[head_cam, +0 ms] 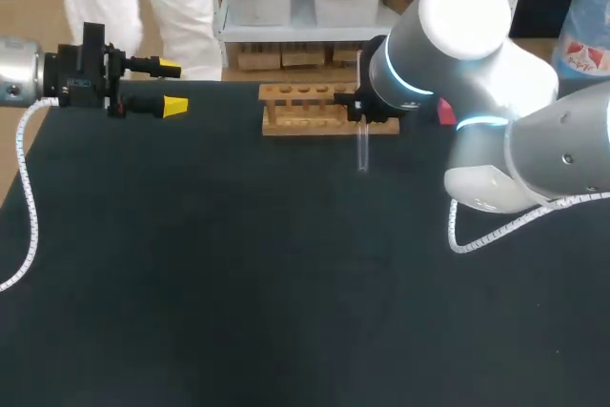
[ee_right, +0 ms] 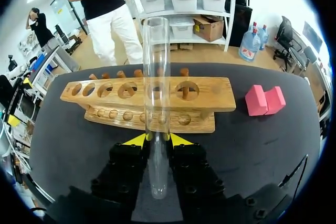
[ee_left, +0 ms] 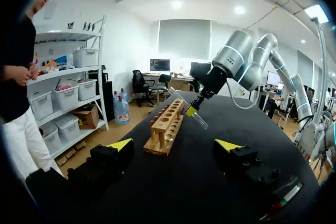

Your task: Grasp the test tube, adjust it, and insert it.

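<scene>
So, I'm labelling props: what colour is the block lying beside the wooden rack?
The block is pink, clearest in the right wrist view.

The table (head_cam: 238,283) is covered all over in a dark, matte cloth. A wooden rack (head_cam: 305,111) stands directly on it near the far edge, about midway along, its row of round holes facing up. A notched pink block lies on the cloth, near the rack's right end but apart from it.

A light wooden holed rack (head_cam: 319,107) stands at the black table's (head_cam: 238,283) far edge. A pink foam block (ee_right: 265,99) lies to its right, and a clear glass test tube (head_cam: 363,148) is just before it.
</scene>
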Action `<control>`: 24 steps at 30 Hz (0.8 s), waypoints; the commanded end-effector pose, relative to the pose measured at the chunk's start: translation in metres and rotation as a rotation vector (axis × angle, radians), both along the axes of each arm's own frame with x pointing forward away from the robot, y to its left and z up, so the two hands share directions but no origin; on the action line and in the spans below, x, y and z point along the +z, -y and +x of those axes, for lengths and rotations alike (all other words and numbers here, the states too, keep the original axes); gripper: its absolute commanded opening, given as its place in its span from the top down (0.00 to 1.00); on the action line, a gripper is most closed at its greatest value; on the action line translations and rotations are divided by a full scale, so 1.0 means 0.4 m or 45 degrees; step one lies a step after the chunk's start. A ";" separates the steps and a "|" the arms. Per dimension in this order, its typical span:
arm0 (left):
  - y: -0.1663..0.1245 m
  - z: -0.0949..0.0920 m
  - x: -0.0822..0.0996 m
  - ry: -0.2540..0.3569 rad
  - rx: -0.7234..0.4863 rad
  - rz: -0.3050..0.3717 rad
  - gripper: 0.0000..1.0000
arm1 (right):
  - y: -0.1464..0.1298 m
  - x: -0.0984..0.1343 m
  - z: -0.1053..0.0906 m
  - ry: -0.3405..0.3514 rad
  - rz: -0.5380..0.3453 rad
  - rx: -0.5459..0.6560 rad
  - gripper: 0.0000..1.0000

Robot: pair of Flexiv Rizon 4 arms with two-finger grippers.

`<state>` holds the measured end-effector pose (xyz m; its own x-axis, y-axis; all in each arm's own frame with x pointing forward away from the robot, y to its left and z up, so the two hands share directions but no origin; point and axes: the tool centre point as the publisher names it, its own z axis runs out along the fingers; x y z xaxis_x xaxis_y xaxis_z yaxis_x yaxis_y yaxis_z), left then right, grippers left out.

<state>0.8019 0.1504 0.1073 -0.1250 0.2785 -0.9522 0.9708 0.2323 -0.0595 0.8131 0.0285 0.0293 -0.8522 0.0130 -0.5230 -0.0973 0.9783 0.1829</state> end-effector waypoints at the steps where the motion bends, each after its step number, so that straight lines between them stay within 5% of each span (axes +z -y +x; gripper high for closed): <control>1: -0.001 -0.001 -0.003 0.005 0.000 -0.004 0.00 | 0.005 0.023 -0.018 0.012 -0.003 -0.015 1.00; 24: -0.001 -0.001 -0.003 0.005 0.000 -0.004 0.00 | 0.049 0.206 -0.117 0.172 -0.086 -0.066 1.00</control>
<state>0.8019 0.1504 0.1073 -0.1251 0.2785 -0.9522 0.9708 0.2323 -0.0596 0.7812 0.0176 0.1025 -0.8069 0.0092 -0.5906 -0.0636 0.9927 0.1023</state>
